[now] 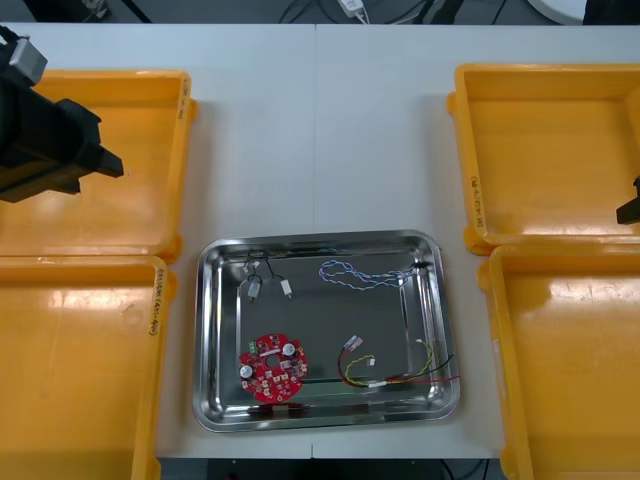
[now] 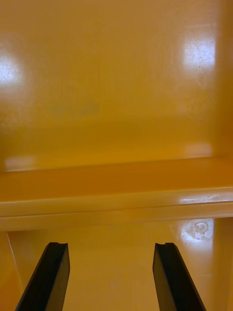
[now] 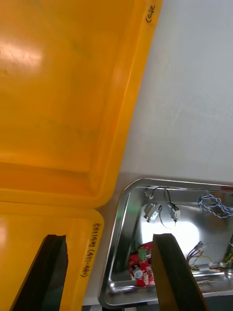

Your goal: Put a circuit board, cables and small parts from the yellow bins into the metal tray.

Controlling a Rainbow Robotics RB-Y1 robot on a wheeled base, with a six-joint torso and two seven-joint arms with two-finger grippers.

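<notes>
Masking circuit board (image 3: 141, 266) edge, left end effector (image 3: 109, 237)

Left pincer (image 3: 109, 238) spread (nothing held) above yellow bins (image 3: 63, 97); metal tray (image 3: 121, 233) beside holds circuit board (image 3: 144, 269), cables (image 3: 216, 204).

A light table (image 1: 320, 130) has a thin seam (image 1: 316, 120) running down its middle from the far edge. Beyond that far edge is dark floor (image 1: 230, 10), with thin cords (image 1: 300, 10) lying across it. A small white block (image 1: 352, 8) sits just past the table where the seam ends. A pale rounded shape (image 1: 558, 8) shows beyond the table's far right stretch.
</notes>
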